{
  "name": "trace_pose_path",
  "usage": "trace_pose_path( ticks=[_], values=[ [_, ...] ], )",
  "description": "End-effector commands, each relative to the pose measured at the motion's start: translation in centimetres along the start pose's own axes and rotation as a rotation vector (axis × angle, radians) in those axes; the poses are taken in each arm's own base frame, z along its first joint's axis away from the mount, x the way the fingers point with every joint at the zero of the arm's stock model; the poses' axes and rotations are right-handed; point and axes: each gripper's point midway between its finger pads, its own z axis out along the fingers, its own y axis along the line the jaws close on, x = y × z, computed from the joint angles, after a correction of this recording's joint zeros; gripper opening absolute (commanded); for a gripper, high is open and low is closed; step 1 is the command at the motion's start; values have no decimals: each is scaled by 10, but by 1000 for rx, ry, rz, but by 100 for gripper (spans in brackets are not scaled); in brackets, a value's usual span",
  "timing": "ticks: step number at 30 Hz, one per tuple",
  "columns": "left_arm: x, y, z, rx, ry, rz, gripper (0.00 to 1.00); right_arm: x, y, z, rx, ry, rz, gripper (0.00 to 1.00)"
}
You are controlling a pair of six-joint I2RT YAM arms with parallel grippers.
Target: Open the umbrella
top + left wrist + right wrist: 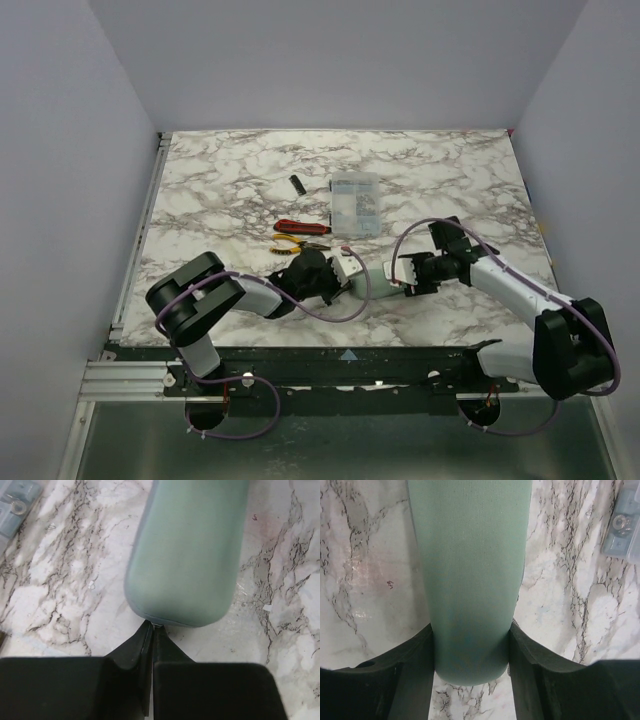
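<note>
Mint-green fabric covers the folded umbrella, which lies on its side on the marble tabletop near the front edge, between the two arms. In the left wrist view we see the left fingers pressed fully together, their tips touching the rounded end of the umbrella; we cannot tell whether any fabric is pinched between them. In the right wrist view the right fingers stand about half apart and clamp the other end of the umbrella, one on each flank. Behind the umbrella lie yellow-handled pliers, a red-handled tool, a clear parts box and a small black object.
</note>
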Motion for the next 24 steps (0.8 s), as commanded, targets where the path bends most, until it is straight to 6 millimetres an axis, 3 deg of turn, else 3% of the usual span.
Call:
trace_pose_path(
  ticks=[1,5,9,11,12,13,15,21,24],
  values=[
    [-15,21,-6,-27,-50,21,0,10,67,3,-206,2,-150,19],
    [-18,19,-5,6,-57,109,0,7,71,1,-197,-26,-336,19],
    [-21,7,-7,82,-76,168,0,1,62,6,-173,-60,-403,23],
    [-19,1,-7,113,-72,176,0,-3,48,11,-134,-78,-395,36],
    [-18,-1,-7,119,-66,174,0,-7,35,12,-101,-87,-370,49],
    [-16,-1,-7,115,-59,164,0,-10,23,12,-76,-91,-337,64],
    [-12,-1,-8,112,-45,150,0,-18,-5,7,-33,-96,-216,78],
    [-5,-7,-8,117,-25,114,0,-40,-55,-26,83,-95,230,85],
    [-5,-10,-5,116,-24,106,0,-39,-64,-51,150,-68,452,88]
  ],
)
